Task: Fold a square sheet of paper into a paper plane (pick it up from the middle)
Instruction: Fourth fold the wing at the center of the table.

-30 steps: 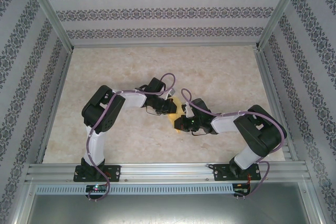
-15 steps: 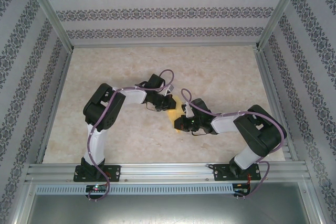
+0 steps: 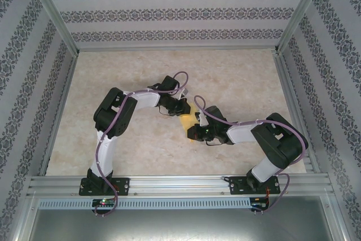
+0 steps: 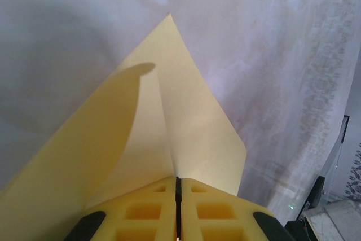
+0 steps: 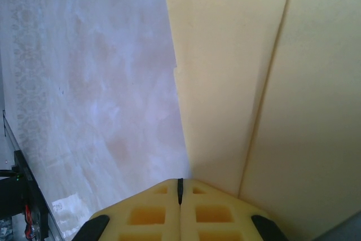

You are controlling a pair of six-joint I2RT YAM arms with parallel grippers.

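Observation:
The square sheet of paper (image 3: 188, 121) is mustard yellow and lies creased between my two grippers at the table's middle. My left gripper (image 3: 184, 109) is shut on it. In the left wrist view the paper (image 4: 186, 117) rises from the closed jaws (image 4: 176, 179) as a pointed flap with a fold line running into the gap. My right gripper (image 3: 193, 132) is shut, its tips (image 5: 180, 182) at the paper's near edge. The paper (image 5: 225, 71) spreads ahead and to the right, with a straight crease (image 5: 265, 100). Whether the right jaws pinch the sheet is hidden.
The marbled tabletop (image 3: 141, 71) is bare round the arms. Aluminium posts and patterned walls (image 3: 169, 15) close it in on three sides, and a metal rail (image 3: 180, 184) runs along the near edge, where both arm bases are bolted.
My left gripper has shifted a little away with the paper's flap, and more yellow now shows between the grippers. The right arm has stayed put.

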